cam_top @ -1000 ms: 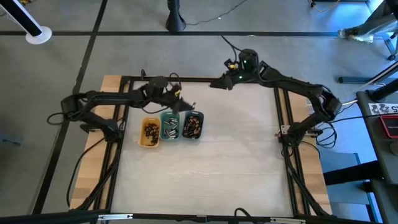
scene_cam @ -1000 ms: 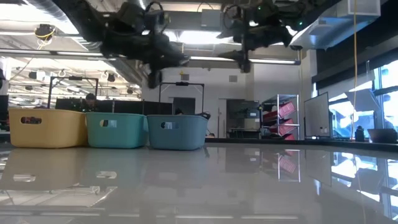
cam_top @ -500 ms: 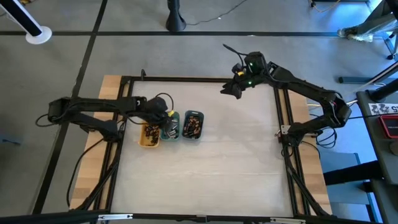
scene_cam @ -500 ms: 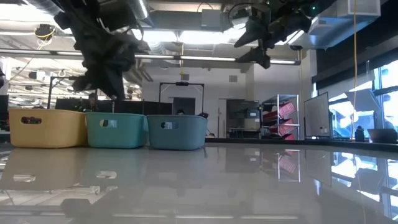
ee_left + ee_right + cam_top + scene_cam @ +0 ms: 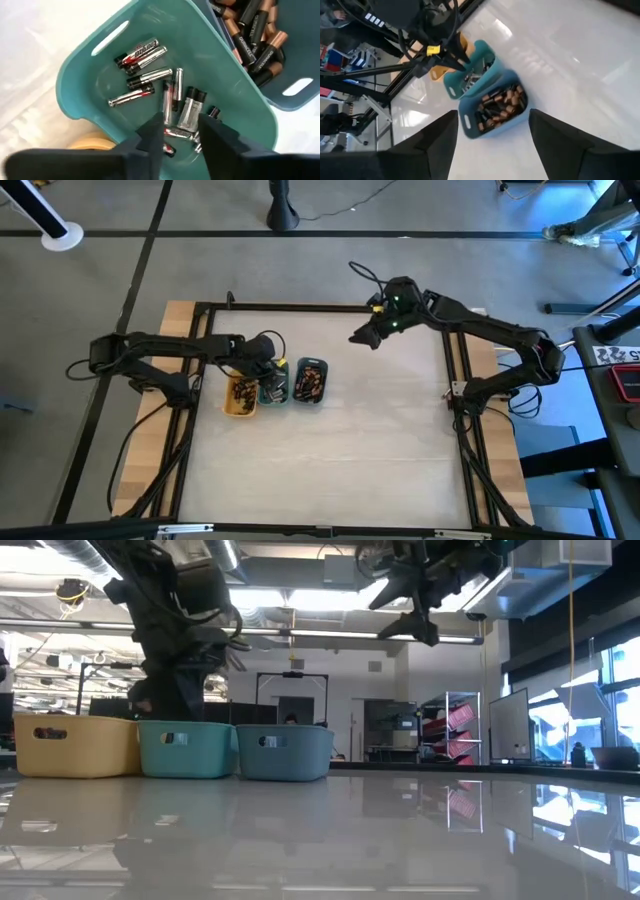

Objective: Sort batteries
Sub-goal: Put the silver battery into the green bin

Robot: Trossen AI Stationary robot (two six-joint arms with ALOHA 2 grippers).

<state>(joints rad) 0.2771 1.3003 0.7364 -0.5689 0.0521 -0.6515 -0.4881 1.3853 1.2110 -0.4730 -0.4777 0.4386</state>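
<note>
Three small trays stand in a row on the table: yellow (image 5: 240, 394), green (image 5: 273, 386) and grey-blue (image 5: 310, 382). Silvery batteries (image 5: 145, 52) lie in the green tray (image 5: 90, 80); copper-and-dark batteries (image 5: 252, 32) fill the grey-blue one, and dark ones lie in the yellow one. My left gripper (image 5: 268, 374) (image 5: 180, 125) is open and lowered into the green tray from above. My right gripper (image 5: 360, 337) (image 5: 492, 117) hangs open, high over the far part of the table. My left gripper points down into the green tray with its fingers (image 5: 155, 131) on either side of a silvery battery (image 5: 189, 110) that lies on the tray's floor. Whether the tips touch that battery, I cannot tell.
The trays sit left of the table's middle, touching one another. Black frame rails run along the left, right and far edges. Bare tabletop (image 5: 380, 440) spreads to the right of the trays and toward the near edge. A workshop room shows behind the table.
My left gripper has swung from high over the trays' far side toward the table's left and come down into the green tray. My right gripper has drifted a little toward the near edge and stayed high and open. The trays have kept their places.
</note>
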